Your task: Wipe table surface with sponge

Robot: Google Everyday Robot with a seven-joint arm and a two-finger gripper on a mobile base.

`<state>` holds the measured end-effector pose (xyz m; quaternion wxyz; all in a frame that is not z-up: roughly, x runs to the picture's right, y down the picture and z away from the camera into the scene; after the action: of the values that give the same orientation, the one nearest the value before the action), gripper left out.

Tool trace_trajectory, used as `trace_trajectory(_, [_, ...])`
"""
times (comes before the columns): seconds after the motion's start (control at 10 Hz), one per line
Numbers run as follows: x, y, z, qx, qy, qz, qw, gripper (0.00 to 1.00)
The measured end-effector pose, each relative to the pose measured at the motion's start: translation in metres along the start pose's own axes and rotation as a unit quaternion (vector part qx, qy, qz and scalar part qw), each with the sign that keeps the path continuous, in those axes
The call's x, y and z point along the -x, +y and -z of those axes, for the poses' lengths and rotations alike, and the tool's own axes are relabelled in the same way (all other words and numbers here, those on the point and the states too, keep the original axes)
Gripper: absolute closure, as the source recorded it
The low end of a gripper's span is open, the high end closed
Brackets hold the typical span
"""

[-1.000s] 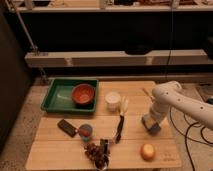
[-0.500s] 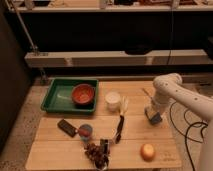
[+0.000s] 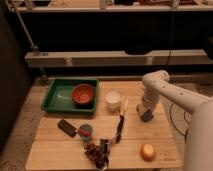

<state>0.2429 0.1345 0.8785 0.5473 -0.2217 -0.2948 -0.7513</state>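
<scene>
Moved farther up the table surface (image 3: pixel 60 150), gripper (image 3: pixel 146 114) clasps one sponge (image 3: pixel 147 116); one onion (image 3: pixel 147 151) now farther from it.

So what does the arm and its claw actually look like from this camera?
The arm is glossy white, built of thick rounded tubular segments with a bulbous elbow joint, entering from the right edge. Its claw is at the arm's lower end over the table's right side, a darker grey-blue tip under a white wrist. Cables and small dark markings are visible.
</scene>
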Motion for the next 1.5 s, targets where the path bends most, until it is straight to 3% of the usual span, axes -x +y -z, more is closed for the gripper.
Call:
trace_trajectory(0.4, [0.011,-0.036,0.007,-0.01,0.005,0.045,0.9989,0.65])
trace_trajectory(0.8, [0.072,-0.051,0.005,-0.021,-0.005,0.076,0.9969,0.65])
trace_trajectory(1.1, [0.106,-0.021,0.002,-0.025,-0.007,0.065,0.9975,0.65])
trace_trajectory(1.5, [0.109,0.039,0.008,-0.009,-0.001,0.014,0.9999,0.65])
